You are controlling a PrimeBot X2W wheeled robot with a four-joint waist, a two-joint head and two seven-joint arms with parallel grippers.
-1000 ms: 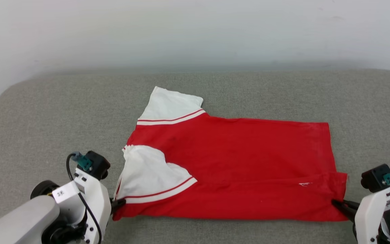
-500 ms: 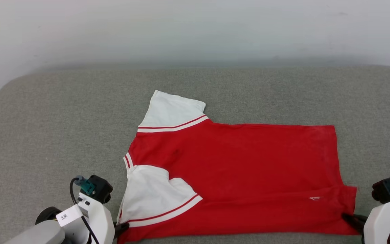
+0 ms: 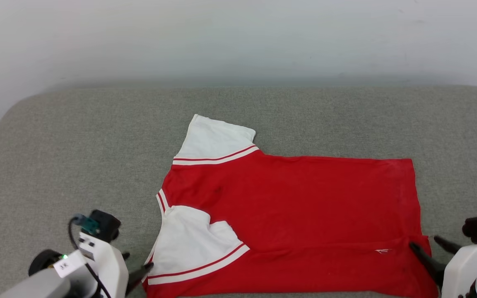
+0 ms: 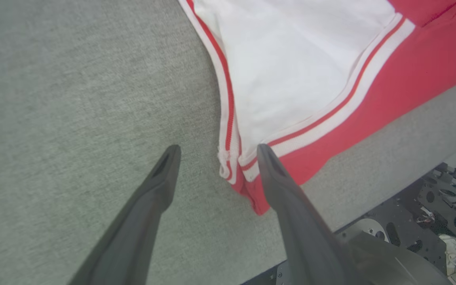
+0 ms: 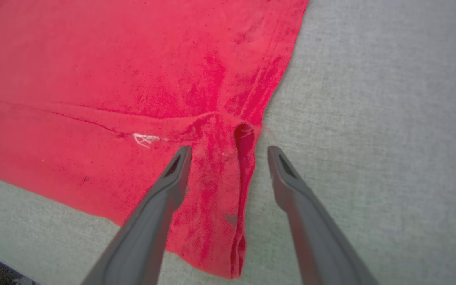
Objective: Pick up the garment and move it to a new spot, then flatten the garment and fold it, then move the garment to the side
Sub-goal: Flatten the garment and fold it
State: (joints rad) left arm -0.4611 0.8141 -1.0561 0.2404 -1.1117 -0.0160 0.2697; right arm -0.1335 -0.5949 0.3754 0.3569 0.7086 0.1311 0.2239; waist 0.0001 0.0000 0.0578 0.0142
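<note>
- A pale, plain wall [image 3: 238,37] stands behind the work area.
- The bench [image 3: 77,145] has a grey woven cover and rounded far corners, and its surface is flat and wide.
- The garment [image 3: 304,207] lies spread on the near middle of the bench, turned sideways: the neck side is toward the robot's left and the hem toward its right. The near edge of it almost reaches the bench front.
- The far white sleeve [image 3: 215,138] points toward the wall. The near white sleeve [image 3: 193,240] is folded in over the red body, and its striped trim is visible.
- A long crease runs along the near side of the red cloth.
- The left gripper [image 3: 138,261] is low at the near-left corner of the garment. Its fingers [image 4: 160,182] are spread wide and hold nothing. In the left wrist view that corner lies between them. One finger crosses the red edge, but I cannot tell if it touches the cloth.
- The right gripper [image 3: 424,241] is at the near-right hem corner, also with the fingers wide apart and holding nothing. In the right wrist view one finger is over the red cloth and the other over the bare bench, with a small bunched fold between the tips.
- Dark machine parts [image 4: 430,221] show below the bench front.
- A small white logo [image 3: 382,251] sits near the hem, just beside the right gripper.
</note>
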